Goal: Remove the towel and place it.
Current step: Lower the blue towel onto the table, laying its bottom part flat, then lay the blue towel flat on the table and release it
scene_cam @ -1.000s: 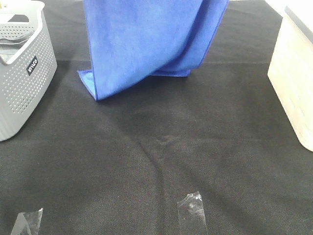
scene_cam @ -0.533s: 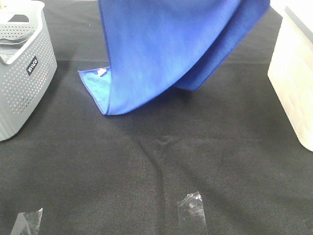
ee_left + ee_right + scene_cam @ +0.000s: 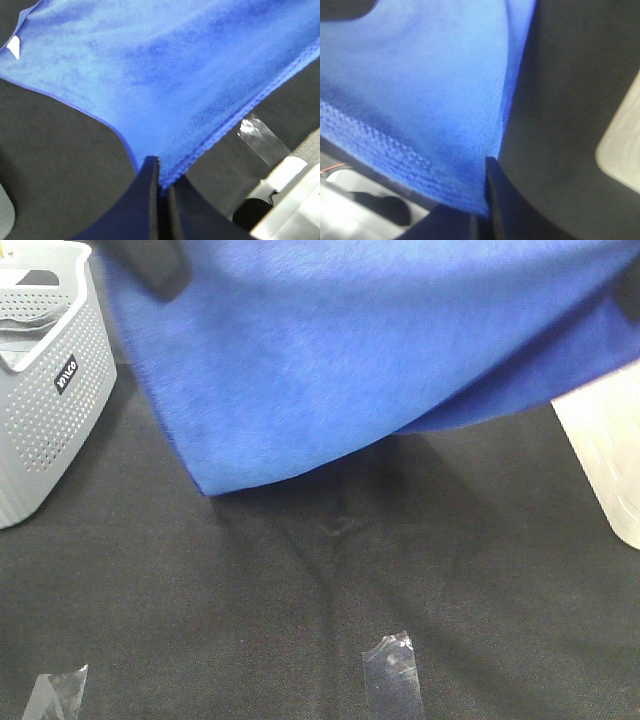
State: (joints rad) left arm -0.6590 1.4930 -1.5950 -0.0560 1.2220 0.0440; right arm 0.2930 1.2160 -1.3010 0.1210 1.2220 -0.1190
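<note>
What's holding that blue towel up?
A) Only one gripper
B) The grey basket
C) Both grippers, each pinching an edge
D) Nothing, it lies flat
C: the left gripper and the right gripper each clamp a stitched edge of the towel.

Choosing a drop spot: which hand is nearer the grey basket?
Left. The left hand, shut on the towel, hangs just beside the grey basket. The right hand holds the towel's other end, far across by the white bin.
</note>
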